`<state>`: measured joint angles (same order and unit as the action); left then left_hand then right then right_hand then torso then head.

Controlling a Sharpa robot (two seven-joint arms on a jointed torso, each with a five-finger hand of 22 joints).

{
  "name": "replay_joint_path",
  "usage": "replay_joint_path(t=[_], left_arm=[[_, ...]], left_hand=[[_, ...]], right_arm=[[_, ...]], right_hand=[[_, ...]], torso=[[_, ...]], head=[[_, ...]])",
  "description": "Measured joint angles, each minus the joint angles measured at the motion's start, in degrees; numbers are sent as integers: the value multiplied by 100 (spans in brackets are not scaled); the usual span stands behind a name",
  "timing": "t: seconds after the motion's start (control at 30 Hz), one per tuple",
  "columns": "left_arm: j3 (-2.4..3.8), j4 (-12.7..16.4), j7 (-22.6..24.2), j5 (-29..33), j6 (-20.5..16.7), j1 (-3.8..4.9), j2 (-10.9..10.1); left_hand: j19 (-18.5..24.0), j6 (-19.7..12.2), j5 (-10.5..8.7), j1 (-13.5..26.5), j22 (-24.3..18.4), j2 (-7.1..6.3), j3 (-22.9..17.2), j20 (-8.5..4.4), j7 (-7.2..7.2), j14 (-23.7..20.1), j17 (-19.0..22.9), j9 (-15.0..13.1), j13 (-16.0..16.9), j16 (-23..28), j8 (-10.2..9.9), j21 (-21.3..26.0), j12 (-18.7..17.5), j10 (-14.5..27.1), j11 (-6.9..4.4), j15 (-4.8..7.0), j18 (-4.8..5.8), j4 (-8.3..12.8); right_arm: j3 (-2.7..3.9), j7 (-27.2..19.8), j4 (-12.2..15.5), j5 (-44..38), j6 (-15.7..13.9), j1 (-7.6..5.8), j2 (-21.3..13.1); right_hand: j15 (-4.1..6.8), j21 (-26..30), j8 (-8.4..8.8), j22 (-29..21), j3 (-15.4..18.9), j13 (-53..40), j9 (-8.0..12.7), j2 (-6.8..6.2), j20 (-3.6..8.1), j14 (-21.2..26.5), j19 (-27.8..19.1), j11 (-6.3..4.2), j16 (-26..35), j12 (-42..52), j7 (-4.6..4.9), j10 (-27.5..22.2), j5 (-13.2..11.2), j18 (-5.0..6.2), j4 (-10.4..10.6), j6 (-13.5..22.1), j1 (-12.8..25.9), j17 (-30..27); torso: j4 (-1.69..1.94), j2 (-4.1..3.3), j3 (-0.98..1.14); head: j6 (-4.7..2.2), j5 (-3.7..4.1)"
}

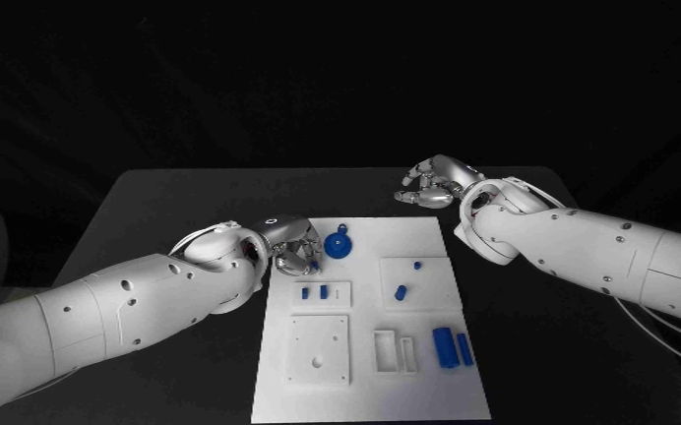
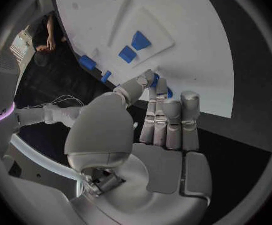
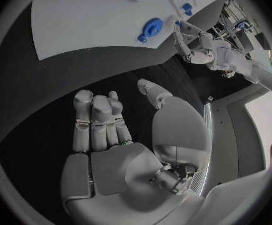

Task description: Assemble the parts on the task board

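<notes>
- My left hand point(image 1: 294, 246) rests at the board's point(image 1: 426, 386) left edge, near its far left corner. The fingers lie side by side and curl toward the thumb, and the thumb tip point(image 2: 147, 78) touches a blue piece at the board edge. I cannot tell whether it is pinched or only touched.
- The blue wheel point(image 1: 340, 244) lies on the board just beside that hand, near the far edge.
- Toward the near edge from the hand, two small blue blocks point(image 1: 314, 291) stand in a raised white plate on the left part of the board.
- Below that plate sits a larger white plate point(image 1: 320, 348) with small holes, close to the near left corner.
- In the middle of the board a white frame point(image 1: 395, 350) with slots lies near the near edge.
- A square plate point(image 1: 419, 281) on the right part of the board carries a blue peg point(image 1: 401, 293) and a smaller blue bit point(image 1: 417, 266).
- Two blue bars point(image 1: 453, 346) lie side by side toward the near right corner.
- My right hand point(image 1: 433, 183) is off the board, over the black table point(image 1: 170, 209) beyond the board's far right corner. It holds nothing; its fingers point(image 3: 98, 120) lie close together, thumb apart.
- I can read no writing or labels on anything.
</notes>
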<state>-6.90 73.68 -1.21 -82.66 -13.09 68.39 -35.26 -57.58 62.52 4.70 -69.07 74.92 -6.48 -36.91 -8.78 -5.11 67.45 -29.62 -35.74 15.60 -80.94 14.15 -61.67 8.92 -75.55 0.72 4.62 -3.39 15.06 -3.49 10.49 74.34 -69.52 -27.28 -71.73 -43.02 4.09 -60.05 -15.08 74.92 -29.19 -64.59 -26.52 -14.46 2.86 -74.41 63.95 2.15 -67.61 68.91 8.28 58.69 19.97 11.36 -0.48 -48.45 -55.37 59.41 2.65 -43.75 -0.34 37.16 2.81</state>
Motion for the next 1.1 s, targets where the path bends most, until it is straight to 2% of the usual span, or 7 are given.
replay_joint_path(t=[0.27, 0.6, 0.87, 1.1], left_arm=[[-20, -66, 6, -7, 25, -4, 87], [-31, -80, 10, -7, 49, -5, 100], [-71, -71, 10, -17, 113, -5, 99], [-65, -68, 10, -26, 160, -1, 98]], left_hand=[[-8, -1, 0, -20, -1, -8, 1, 9, 0, 3, 0, -2, 1, 0, -1, 0, 0, -1, 2, -3, 2, 0], [-9, -11, 0, -14, -1, -2, -14, 11, -10, 8, 0, 3, 6, 0, -20, 0, -1, -30, 32, -9, 7, 17], [-14, -15, -7, -1, 3, 10, -7, 18, -8, 9, 0, -9, 5, 0, -26, 0, -11, -51, 53, -9, 9, 25], [5, -13, -11, -1, 3, 10, -7, 0, 9, 10, 0, 5, 5, 0, -12, 0, -11, -69, 71, -10, 13, 25]], right_arm=[[0, 0, -3, 0, 0, 0, 2], [0, 0, -2, 0, 0, 0, -3], [0, 0, -7, 0, 0, 0, -1], [0, 0, -13, 0, 0, 0, 1]], right_hand=[[0, 0, 0, 0, 0, 0, 0, 0, -2, 0, 0, 0, 0, 0, -3, 0, 0, 0, 0, 13, 0, -1], [0, 0, 0, 0, 0, -1, 0, 0, -10, 0, -8, 0, 0, 0, 18, 0, 0, 0, 0, 3, 0, -1], [0, 0, 0, 0, 0, -1, 0, 0, -11, 0, -8, 0, 0, 0, 18, 0, 0, 0, 0, 3, 0, -2], [0, 0, 0, 0, 0, -1, 0, 0, -12, 0, -9, 0, 0, 0, 16, 0, 0, 0, 0, 3, 0, 3]], torso=[[0, 1, -1], [0, 1, -2], [3, 2, -2], [3, 2, -3]], head=[[6, 6], [20, 20], [30, 26], [41, 29]])
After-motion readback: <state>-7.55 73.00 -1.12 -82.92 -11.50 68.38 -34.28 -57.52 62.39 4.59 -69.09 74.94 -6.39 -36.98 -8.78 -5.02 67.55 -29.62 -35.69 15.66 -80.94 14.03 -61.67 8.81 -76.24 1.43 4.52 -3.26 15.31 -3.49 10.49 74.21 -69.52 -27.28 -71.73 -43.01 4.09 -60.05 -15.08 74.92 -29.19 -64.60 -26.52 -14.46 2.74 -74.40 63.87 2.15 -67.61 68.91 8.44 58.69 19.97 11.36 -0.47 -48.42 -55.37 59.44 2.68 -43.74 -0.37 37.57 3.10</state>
